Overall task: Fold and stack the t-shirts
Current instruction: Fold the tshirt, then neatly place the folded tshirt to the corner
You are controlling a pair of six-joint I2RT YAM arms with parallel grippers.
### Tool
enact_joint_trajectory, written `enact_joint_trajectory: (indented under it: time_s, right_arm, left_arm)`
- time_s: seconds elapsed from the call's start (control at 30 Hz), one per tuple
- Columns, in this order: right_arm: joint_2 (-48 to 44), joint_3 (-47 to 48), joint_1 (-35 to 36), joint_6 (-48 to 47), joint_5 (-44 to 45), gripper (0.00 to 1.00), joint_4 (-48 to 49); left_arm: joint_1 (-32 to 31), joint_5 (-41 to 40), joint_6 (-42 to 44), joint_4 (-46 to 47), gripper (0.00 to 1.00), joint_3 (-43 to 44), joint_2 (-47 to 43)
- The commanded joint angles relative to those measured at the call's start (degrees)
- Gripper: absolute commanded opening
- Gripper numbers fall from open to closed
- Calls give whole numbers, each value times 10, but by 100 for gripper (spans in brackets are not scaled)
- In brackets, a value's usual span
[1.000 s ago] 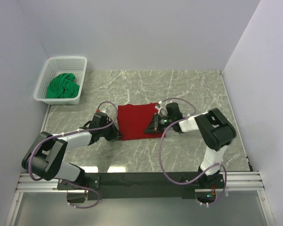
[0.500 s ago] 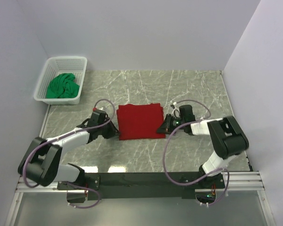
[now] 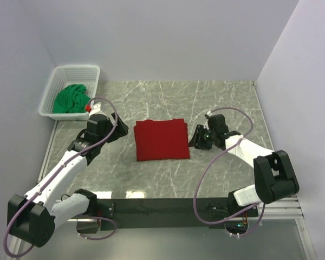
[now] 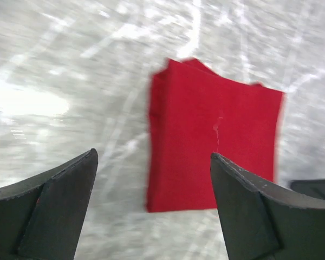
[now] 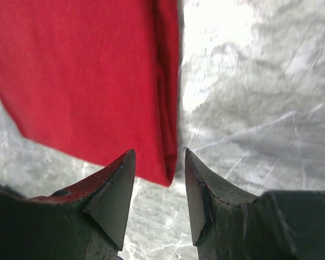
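Note:
The red t-shirt [image 3: 161, 140] lies folded in a neat rectangle at the middle of the marble table [image 3: 222, 103]. The green t-shirt [image 3: 71, 98] is bunched up in the white basket [image 3: 76, 69] at the back left. My left gripper [image 3: 112, 131] hangs raised to the left of the red t-shirt [image 4: 214, 141], its jaws wide open and empty [image 4: 151, 157]. My right gripper [image 3: 195, 141] sits low just right of the shirt's right edge, open [image 5: 160, 154], and the folded edge of the red t-shirt [image 5: 81, 70] lies just beyond its tips, untouched.
Walls close the table in at the back and on both sides. The basket stands against the left wall. The arms' bases and a metal rail [image 3: 162, 206] run along the near edge.
Both grippers opened and let go of the red t-shirt. The left one lifted and drew back to the left; the right one slid off to the right. The shirt stays folded.

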Motion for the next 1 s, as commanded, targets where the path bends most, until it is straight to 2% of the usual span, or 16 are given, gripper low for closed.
enact_joint_trajectory:
  time_s: [0.0, 0.33, 0.6, 0.67, 0.73, 0.77, 0.8, 0.9, 0.97]
  right_arm:
    - [28, 65, 12, -26, 49, 49, -39]
    - [178, 183, 33, -48, 49, 49, -62]
    - [226, 226, 35, -72, 84, 46, -80]
    - [243, 236, 36, -82, 80, 42, -87]
    - [259, 247, 36, -105, 57, 33, -91]
    - [263, 255, 36, -113, 54, 22, -94]
    - [269, 260, 36, -127, 49, 16, -99]
    - [284, 280, 35, -150, 66, 0, -123]
    - [286, 289, 24, -158, 112, 0, -141]
  left_arm:
    - [9, -75, 60, -24, 90, 11, -33]
    - [18, -166, 123, -34, 91, 10, -64]
    - [20, -164, 119, -12, 90, -12, -63]
    - [20, -166, 124, -10, 90, -11, -61]
    - [20, -166, 125, -9, 89, -10, -58]
    - [20, -166, 126, -8, 89, -9, -56]
    - [21, -166, 127, -8, 89, -9, -56]
    - [21, -167, 129, -6, 89, -10, -58]
    - [21, -167, 131, -4, 89, -11, -60]
